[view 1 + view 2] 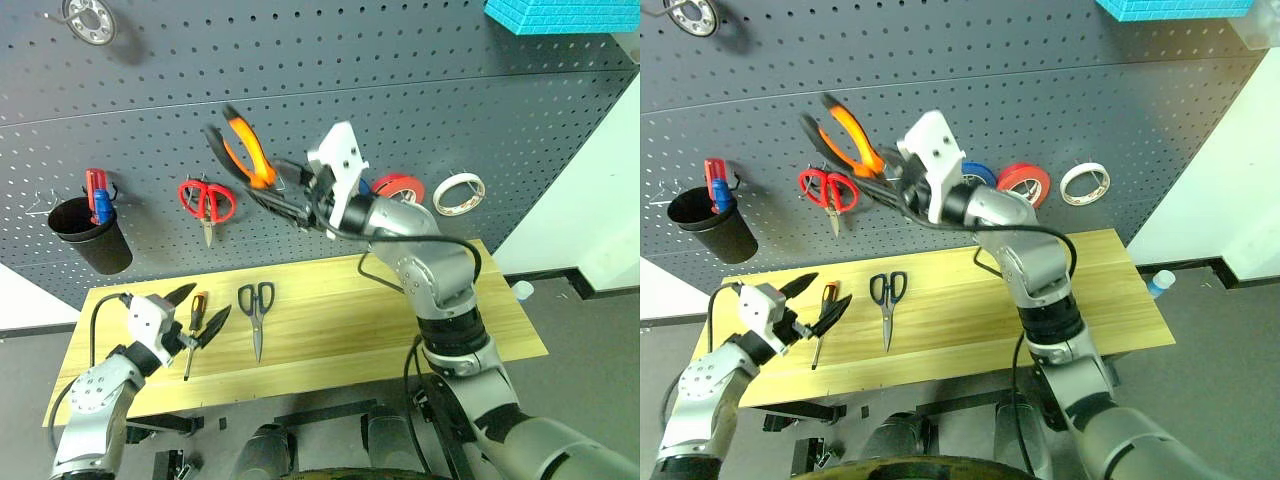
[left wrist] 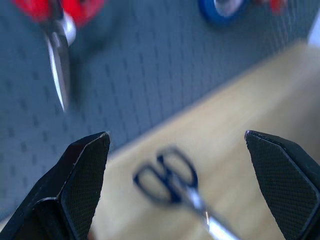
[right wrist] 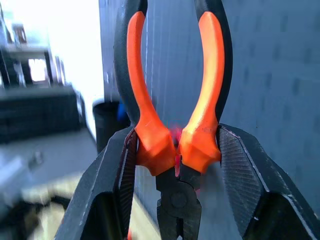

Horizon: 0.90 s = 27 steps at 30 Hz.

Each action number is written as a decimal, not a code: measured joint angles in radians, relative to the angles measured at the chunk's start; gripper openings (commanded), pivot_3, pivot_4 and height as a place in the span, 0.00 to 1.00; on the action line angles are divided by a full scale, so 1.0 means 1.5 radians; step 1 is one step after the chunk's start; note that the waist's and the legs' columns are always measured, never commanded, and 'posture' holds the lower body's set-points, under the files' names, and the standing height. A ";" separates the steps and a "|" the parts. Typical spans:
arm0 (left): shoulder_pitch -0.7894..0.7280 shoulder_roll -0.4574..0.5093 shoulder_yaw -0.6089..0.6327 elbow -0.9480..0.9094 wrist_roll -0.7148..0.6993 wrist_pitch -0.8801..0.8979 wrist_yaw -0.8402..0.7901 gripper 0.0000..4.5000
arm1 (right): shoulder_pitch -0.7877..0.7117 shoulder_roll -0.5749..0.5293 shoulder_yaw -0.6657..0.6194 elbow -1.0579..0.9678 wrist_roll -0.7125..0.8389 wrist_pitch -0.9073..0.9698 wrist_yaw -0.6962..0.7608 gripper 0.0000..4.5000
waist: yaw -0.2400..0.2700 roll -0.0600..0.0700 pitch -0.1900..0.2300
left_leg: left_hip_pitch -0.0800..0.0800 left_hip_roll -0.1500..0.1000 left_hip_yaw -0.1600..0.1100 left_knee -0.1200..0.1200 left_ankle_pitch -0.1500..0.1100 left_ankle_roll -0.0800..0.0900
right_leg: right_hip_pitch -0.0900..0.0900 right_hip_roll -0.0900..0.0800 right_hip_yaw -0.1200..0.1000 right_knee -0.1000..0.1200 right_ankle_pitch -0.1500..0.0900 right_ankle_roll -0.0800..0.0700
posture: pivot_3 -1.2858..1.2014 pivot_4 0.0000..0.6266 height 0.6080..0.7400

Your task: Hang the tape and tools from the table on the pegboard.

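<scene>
The right gripper (image 1: 268,190) is clamped on the orange-handled pliers (image 1: 240,148), holding them up against the pegboard (image 1: 420,90) in the bare stretch between the red-handled scissors (image 1: 208,203) and the red tape (image 1: 398,187), handles spread upward; its arm hides part of the tape and most of the blue roll (image 1: 978,174). Low by the table (image 1: 330,320)'s left end, the left gripper (image 1: 197,312) stands spread wide and empty over the screwdriver (image 1: 193,330), whose tip runs near the front edge, with the dark scissors (image 1: 256,312) just beside it and bare wood beyond.
</scene>
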<state>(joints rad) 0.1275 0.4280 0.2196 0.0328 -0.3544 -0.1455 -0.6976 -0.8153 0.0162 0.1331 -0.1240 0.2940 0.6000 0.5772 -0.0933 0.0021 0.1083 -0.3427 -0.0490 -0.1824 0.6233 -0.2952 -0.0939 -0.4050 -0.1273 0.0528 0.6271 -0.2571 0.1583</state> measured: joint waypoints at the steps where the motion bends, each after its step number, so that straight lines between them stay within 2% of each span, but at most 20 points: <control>1: -0.014 -0.004 0.000 0.000 -0.002 0.000 0.009 1.00 | -0.024 0.008 -0.006 0.022 0.002 -0.008 -0.012 0.46 | -0.001 0.000 0.000 | 0.000 0.000 0.000 0.000 0.000 0.000 | 0.000 0.000 0.000 0.000 0.000 0.000 | 0.49 0.08 0.98; 7: -0.052 -0.014 -0.003 -0.001 -0.001 0.000 0.021 1.00 | -0.089 0.044 -0.033 0.238 -0.019 -0.118 -0.071 0.46 | -0.006 -0.001 -0.001 | 0.000 0.000 0.000 -0.001 0.000 0.000 | -0.001 0.000 0.000 0.000 0.000 0.000 | 0.49 0.07 0.98; 13: -0.063 -0.026 -0.008 0.030 0.015 -0.012 0.021 1.00 | -0.145 0.084 -0.042 0.429 -0.051 -0.262 -0.091 0.46 | -0.011 -0.001 -0.001 | -0.001 0.002 0.000 -0.001 0.001 -0.001 | -0.003 0.002 0.000 0.001 0.001 -0.001 | 0.49 0.07 0.98; 19: -0.063 -0.032 -0.010 0.030 0.025 -0.015 0.028 1.00 | -0.173 0.106 -0.042 0.548 -0.082 -0.389 -0.112 0.46 | -0.009 -0.001 -0.001 | -0.001 0.003 0.000 0.000 0.001 -0.002 | -0.003 0.003 0.000 0.001 0.001 -0.002 | 0.50 0.07 0.98; 27: -0.061 -0.032 -0.012 0.030 0.026 -0.015 0.032 1.00 | -0.213 0.117 -0.042 0.685 -0.131 -0.546 -0.188 0.46 | -0.006 -0.001 -0.001 | -0.001 0.004 0.000 0.000 0.001 -0.002 | -0.002 0.004 0.000 0.002 0.002 -0.003 | 0.50 0.07 0.98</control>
<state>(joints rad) 0.0359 0.3798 0.2010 0.0782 -0.3147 -0.1679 -0.6491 -1.1343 0.1924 0.0700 0.9038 0.0977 -0.2187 0.2955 -0.1023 0.0006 0.1070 -0.3438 -0.0436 -0.1822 0.6232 -0.2931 -0.0976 -0.4086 -0.1213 0.0534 0.6300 -0.2545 0.1542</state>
